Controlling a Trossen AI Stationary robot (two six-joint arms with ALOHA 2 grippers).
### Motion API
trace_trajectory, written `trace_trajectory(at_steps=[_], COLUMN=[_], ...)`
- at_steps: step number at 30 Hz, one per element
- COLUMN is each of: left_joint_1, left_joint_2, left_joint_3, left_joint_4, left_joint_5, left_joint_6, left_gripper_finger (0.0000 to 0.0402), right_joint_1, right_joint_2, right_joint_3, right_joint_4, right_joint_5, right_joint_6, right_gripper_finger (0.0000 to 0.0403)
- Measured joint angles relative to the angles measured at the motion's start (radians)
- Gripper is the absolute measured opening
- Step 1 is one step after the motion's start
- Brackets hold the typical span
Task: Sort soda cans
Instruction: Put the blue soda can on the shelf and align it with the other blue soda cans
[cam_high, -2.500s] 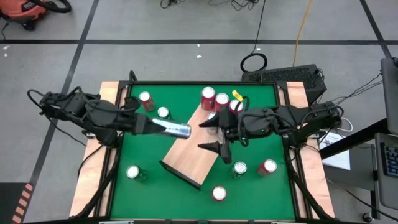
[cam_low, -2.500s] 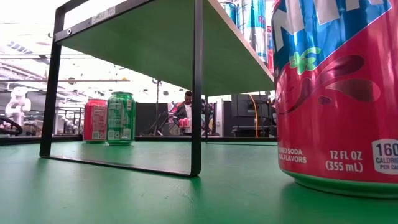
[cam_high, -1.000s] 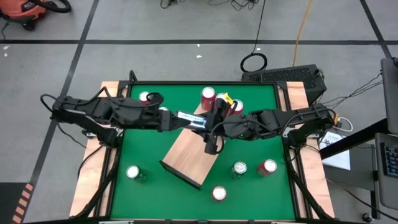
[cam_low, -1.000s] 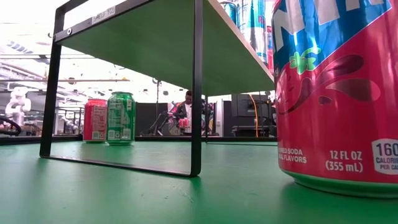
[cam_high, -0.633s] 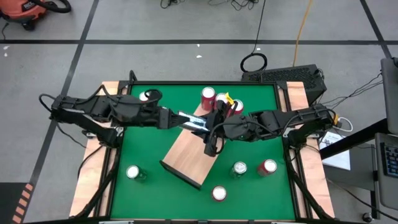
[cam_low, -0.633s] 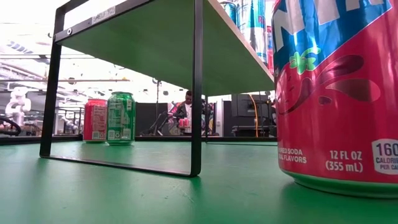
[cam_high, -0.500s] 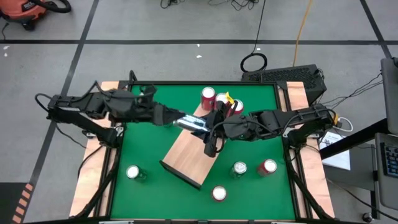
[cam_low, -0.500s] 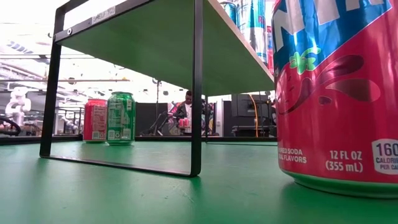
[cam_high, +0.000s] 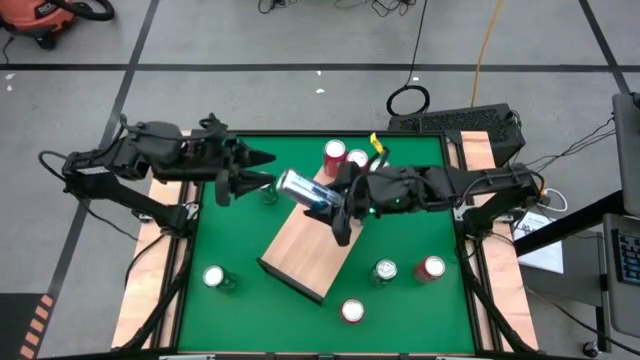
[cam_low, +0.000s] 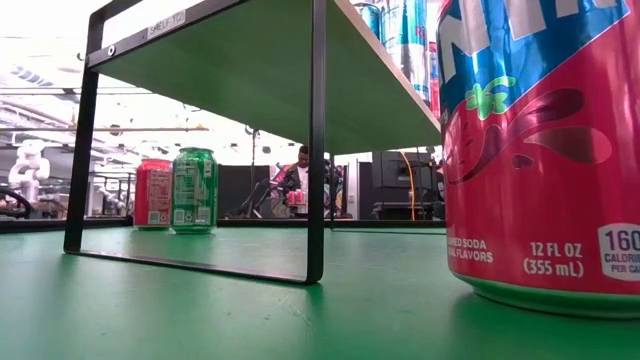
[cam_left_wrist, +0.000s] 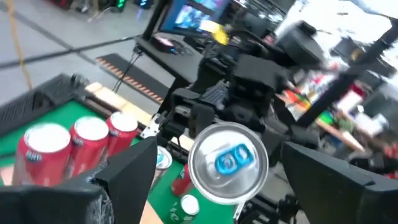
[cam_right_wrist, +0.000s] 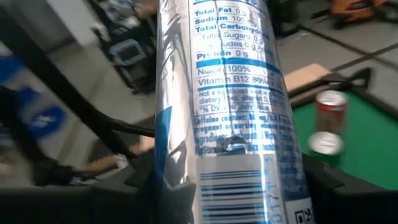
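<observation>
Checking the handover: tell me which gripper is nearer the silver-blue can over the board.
Right. The right gripper is shut on the silver-blue can; the left gripper is open, just off the can's end, apart from it.

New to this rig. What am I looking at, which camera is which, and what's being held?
It is a robot with two dark arms at a green table, each ending in two fingers. The job is sorting soda cans.

The high view looks down at a slant. The low view sits at table height, beside a red can and under a shelf-like wooden board on a black frame. The two wrist views ride on the arms.

The right gripper holds a slim silver and blue can on its side over the board; its label fills the right wrist view. The left gripper is open a little to the can's left, facing its top, not touching it.

Red and green cans stand around the table.
</observation>
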Motion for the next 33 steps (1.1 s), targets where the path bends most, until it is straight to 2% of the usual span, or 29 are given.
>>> trace_trajectory(at_steps=[6, 9, 14, 22, 29, 33], left_joint_1=[0.000, 0.000, 0.001, 0.021, 0.084, 0.113], left_joint_2=[-0.010, -0.015, -0.018, -0.004, 0.030, 0.044], left_joint_3=[0.000, 0.000, 0.000, 0.000, 0.000, 0.000], left_joint_4=[0.023, 0.047, 0.055, 0.007, 0.006, 0.007], left_joint_5=[0.090, 0.149, 0.180, 0.169, 0.172, 0.232], left_joint_6=[0.185, 0.260, 0.376, 0.467, 0.468, 0.468], left_gripper_finger=[0.0343, 0.0342, 0.0352, 0.0383, 0.0387, 0.0387], right_joint_1=[-0.060, -0.080, -0.107, -0.142, -0.159, -0.160], right_joint_2=[0.000, 0.000, 0.000, 0.001, 0.001, 0.001], right_joint_3=[0.000, 0.000, 0.000, 0.000, 0.000, 0.000], right_joint_4=[0.059, 0.060, 0.084, 0.086, 0.091, 0.091], right_joint_5=[-0.243, -0.303, -0.389, -0.421, -0.454, -0.458], right_joint_6=[0.083, 0.113, 0.171, 0.228, 0.234, 0.225], right_gripper_finger=[0.0227, 0.0227, 0.0227, 0.0227, 0.0228, 0.0228])
